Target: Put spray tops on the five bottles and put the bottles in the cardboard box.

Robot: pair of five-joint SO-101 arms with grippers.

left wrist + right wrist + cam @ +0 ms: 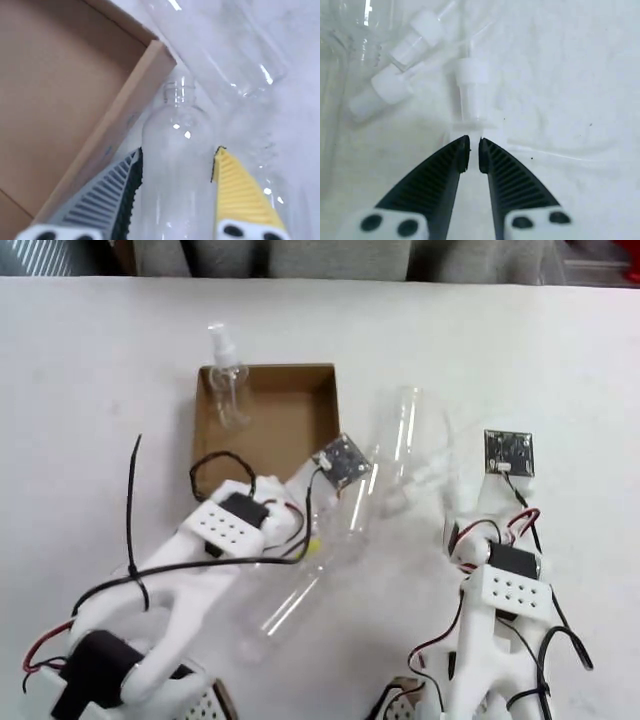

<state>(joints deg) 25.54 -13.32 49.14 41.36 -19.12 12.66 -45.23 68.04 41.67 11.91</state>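
Presently, an uncapped bottle [177, 130] is held by the left gripper [178, 151] just beside the cardboard box [60, 100].
Its fingers are clamped on the bottle's sides. The right gripper [471, 150] has its fingers nearly together, just short of a spray top [472, 85] lying on the table [100, 340]; whether anything is pinched cannot be told. The smooth bottle could be twisted loose in the jaws or knocked against the box wall, and the top could be pushed away by nearly closed fingers. One capped bottle [228, 385] is contained in the box, at a far corner.
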